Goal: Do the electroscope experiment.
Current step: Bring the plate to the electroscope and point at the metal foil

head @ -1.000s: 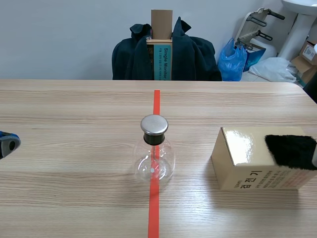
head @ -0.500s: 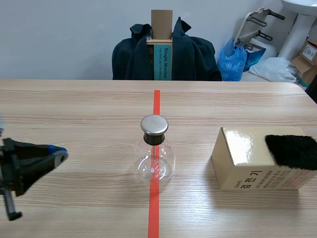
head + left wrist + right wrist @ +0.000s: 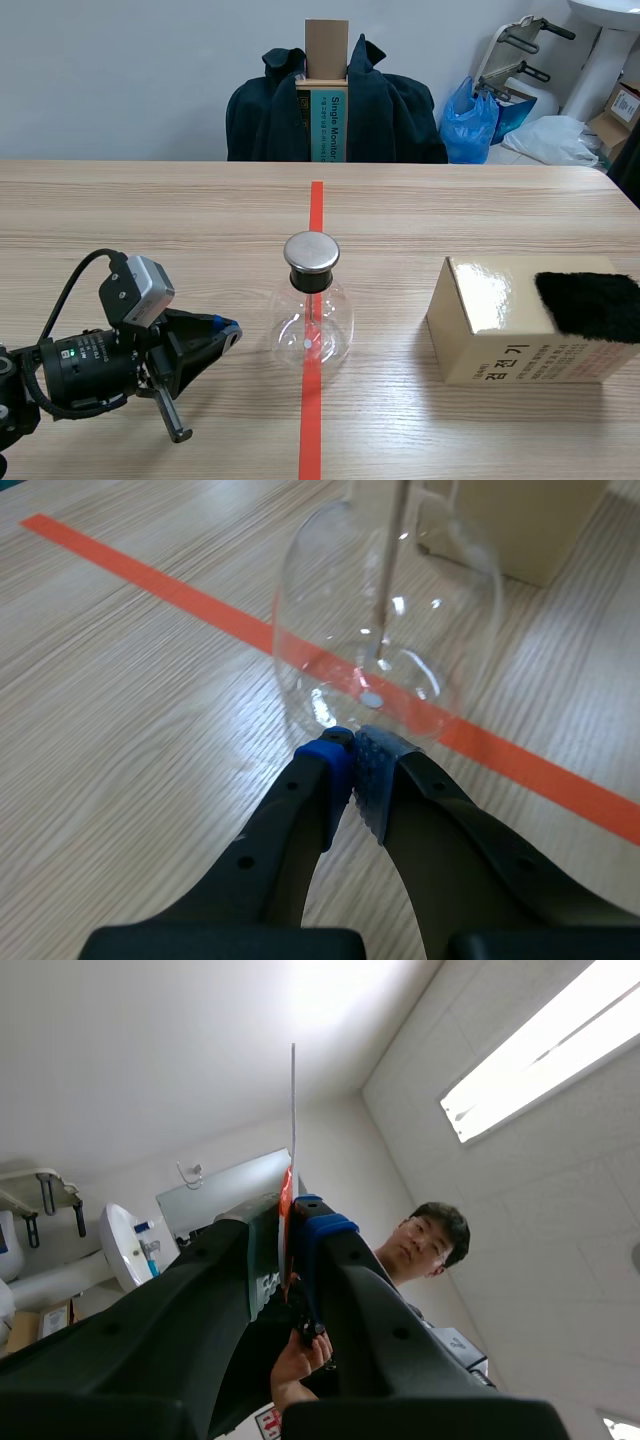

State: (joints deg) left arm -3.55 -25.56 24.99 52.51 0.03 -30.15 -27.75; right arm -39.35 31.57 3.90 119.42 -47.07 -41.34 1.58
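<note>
A clear round glass flask [image 3: 312,325] with a shiny silver cap [image 3: 311,252] on a black stopper stands in the middle of the light wooden tabletop [image 3: 150,220], right on the orange-red tape line [image 3: 314,205]. A thin rod [image 3: 385,580] hangs down inside the glass. The left arm comes in low from the near left, and its tool [image 3: 228,330] lies just to the left of the flask, pointing at its round belly with a small gap in between. In the left wrist view the two fingers of this tool [image 3: 352,758] are pressed together with nothing held between them, and the flask [image 3: 400,610] is right ahead of the tips. To the right of the flask, a little apart, sits a shiny yellowish cardboard box [image 3: 500,345] with dark writing on its near side. A black fuzzy cloth [image 3: 590,305] lies on top of the box at its right end. The right arm does not show in the scene view. In its wrist view the right tool [image 3: 288,1235] points up toward the ceiling, and its fingers are squeezed on a thin flat strip [image 3: 292,1110] — orange-red low down and pale higher up, seen from its edge. A person's hand [image 3: 300,1360] shows behind this tool. Past the far edge of the tabletop a dark coat [image 3: 270,115] hangs over a chair.
</note>
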